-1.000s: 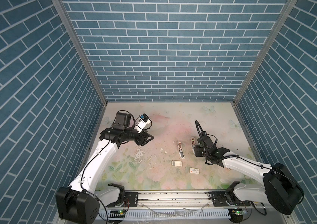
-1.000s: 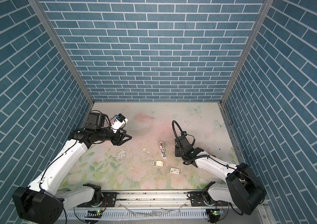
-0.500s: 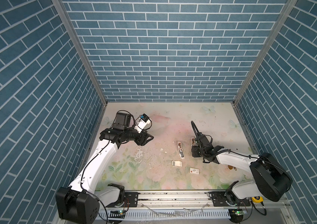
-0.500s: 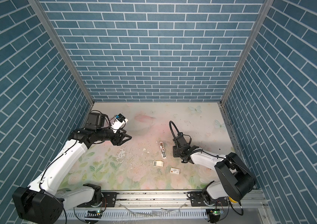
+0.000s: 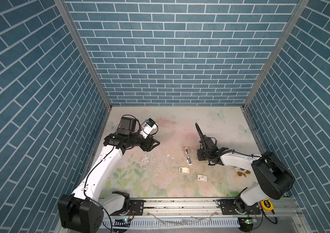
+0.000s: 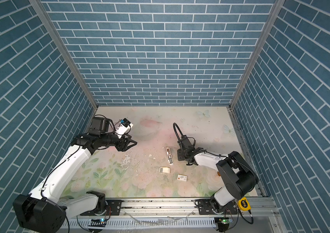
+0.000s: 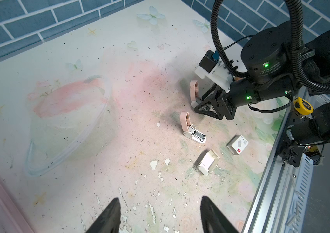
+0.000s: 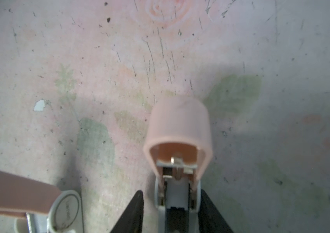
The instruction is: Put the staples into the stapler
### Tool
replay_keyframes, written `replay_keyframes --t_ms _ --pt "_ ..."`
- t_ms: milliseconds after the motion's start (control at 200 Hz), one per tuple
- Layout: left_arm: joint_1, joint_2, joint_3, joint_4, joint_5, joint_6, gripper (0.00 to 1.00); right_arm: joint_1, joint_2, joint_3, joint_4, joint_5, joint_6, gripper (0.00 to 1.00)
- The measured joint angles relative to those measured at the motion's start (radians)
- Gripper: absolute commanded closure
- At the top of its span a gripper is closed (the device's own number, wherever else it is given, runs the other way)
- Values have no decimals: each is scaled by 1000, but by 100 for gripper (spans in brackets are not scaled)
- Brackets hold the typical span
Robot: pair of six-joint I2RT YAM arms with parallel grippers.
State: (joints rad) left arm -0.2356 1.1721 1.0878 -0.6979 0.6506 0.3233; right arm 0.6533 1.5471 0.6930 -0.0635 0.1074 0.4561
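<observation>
One open pink stapler [image 8: 178, 125] sits between the jaws of the right gripper [image 8: 171, 195], grip unclear, while the left gripper [image 7: 160, 199] hangs spread and empty; loading seems not yet begun, the staples [image 7: 204, 165] lying in their cream tray [image 7: 214, 157] near a second stapler [image 7: 192, 131].

Blue brick-pattern walls [image 5: 172, 60] on three sides of a worn floral tabletop [image 5: 160, 185].

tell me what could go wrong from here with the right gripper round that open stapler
The right gripper straddles the stapler at its base, a gap on one side: closing may skid or tip it. A second open stapler lies close beside: a finger could knock it.
</observation>
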Motion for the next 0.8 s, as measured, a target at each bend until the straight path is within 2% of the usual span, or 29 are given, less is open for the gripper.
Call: replay_keyframes --t_ms 280,800 --pt "0 0 0 0 0 0 35 0 7 0 16 -27 -8 66" --pt "0 0 0 0 0 0 35 -1 24 6 45 -95 -47 67"
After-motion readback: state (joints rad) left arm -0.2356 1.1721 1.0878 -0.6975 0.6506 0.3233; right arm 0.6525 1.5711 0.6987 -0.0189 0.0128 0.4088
